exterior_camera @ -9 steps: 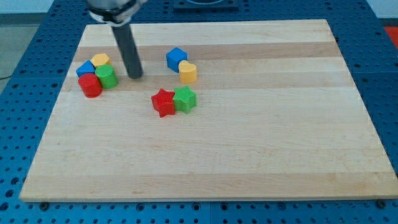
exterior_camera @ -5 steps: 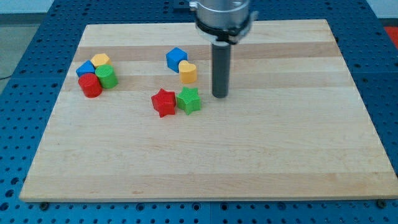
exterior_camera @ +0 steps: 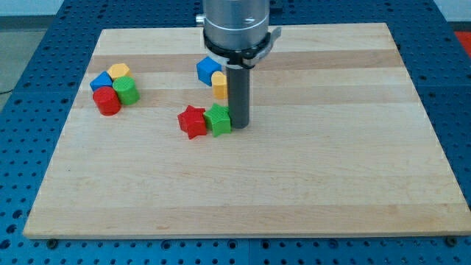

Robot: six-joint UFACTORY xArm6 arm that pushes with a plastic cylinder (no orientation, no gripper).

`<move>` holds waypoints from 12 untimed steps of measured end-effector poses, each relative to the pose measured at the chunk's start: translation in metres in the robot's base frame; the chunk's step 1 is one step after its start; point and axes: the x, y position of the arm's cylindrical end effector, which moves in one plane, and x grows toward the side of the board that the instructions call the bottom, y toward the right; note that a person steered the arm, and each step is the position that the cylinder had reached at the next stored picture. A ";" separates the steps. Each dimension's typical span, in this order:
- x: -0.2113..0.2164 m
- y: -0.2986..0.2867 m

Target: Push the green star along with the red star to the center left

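Note:
The green star [exterior_camera: 218,119] and the red star [exterior_camera: 193,121] lie side by side, touching, a little left of the board's middle, the red one on the view's left. My tip [exterior_camera: 239,125] rests against the green star's right side. The rod rises straight up from there.
A blue cube [exterior_camera: 208,70] and a yellow heart-shaped block [exterior_camera: 218,85] sit just above the stars, partly behind the rod. At the view's upper left, a blue block [exterior_camera: 101,81], a yellow block [exterior_camera: 118,71], a green cylinder [exterior_camera: 126,91] and a red cylinder [exterior_camera: 107,101] cluster together.
My tip swept from the upper left across to the right of the stars, then came back left onto the green star's right side. The two stars are about where they were.

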 end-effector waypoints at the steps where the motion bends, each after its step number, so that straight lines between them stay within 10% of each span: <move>1: 0.000 -0.027; 12: 0.008 -0.157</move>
